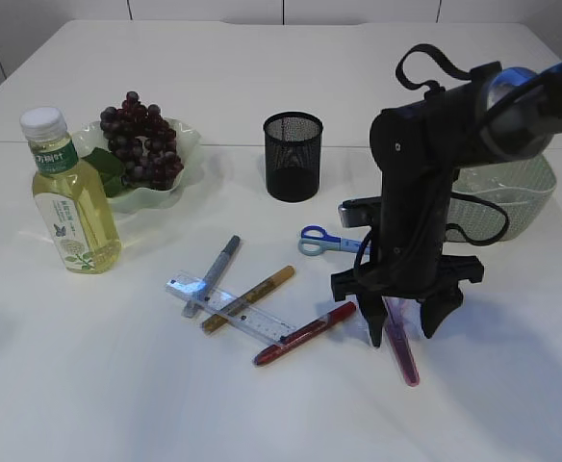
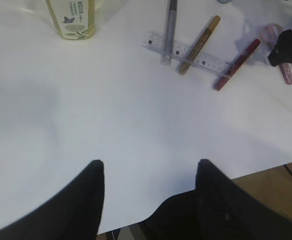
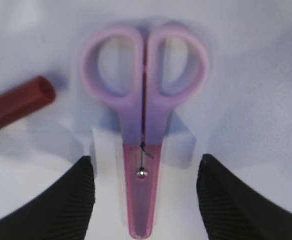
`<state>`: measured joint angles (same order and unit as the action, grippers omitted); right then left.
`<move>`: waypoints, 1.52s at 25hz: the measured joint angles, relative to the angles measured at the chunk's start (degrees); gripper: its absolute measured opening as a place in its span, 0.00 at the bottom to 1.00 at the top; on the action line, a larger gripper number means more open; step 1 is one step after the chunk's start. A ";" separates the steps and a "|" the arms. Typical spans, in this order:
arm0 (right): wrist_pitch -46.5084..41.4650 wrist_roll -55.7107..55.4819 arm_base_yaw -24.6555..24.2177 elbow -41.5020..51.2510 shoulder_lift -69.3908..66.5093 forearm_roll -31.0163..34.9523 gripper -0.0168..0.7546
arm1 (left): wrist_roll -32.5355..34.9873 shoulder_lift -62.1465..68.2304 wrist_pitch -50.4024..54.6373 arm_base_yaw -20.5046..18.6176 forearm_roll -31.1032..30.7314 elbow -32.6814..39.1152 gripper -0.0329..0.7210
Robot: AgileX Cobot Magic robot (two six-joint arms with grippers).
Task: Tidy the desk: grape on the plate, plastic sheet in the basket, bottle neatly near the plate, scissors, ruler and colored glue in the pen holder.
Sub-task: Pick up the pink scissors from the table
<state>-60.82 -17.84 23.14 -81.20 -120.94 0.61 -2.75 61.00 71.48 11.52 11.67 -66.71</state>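
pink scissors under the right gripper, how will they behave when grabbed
The pink scissors look rigid, so likely no flopping. They lie flat and closed in a sheath, so probably won't roll. Smooth plastic may slip between the right gripper's open jaws.

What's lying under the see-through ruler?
Three colored glue pens cross the ruler: silver, gold and red. They show through it from below.

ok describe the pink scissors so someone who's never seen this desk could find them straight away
Start at the black mesh pen holder mid-table, then move toward the near right, under the right gripper. The pink scissors lie flat between its open fingers. A second pair, the blue scissors, has blue handles; these have lilac-pink loops and a translucent pink blade cover.
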 joint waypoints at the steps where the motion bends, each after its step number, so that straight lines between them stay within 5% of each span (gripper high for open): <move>1: 0.09 0.00 0.00 0.77 0.00 -0.02 0.67 | 0.00 0.00 0.00 0.00 0.00 0.00 0.61; 9: 4.24 0.00 0.00 4.50 1.48 -0.02 0.58 | 0.00 0.00 0.00 0.00 0.72 0.00 0.61; 30: 6.26 0.13 0.00 4.83 1.22 -0.02 0.54 | 0.00 0.00 0.00 0.00 2.92 0.00 0.61; 38: 5.99 0.13 0.09 4.83 1.14 0.31 0.32 | 0.00 0.00 0.00 0.00 2.92 0.00 0.61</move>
<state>-54.82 -17.71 23.23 -76.37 -119.80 0.92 -2.75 61.00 71.48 11.52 14.60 -66.71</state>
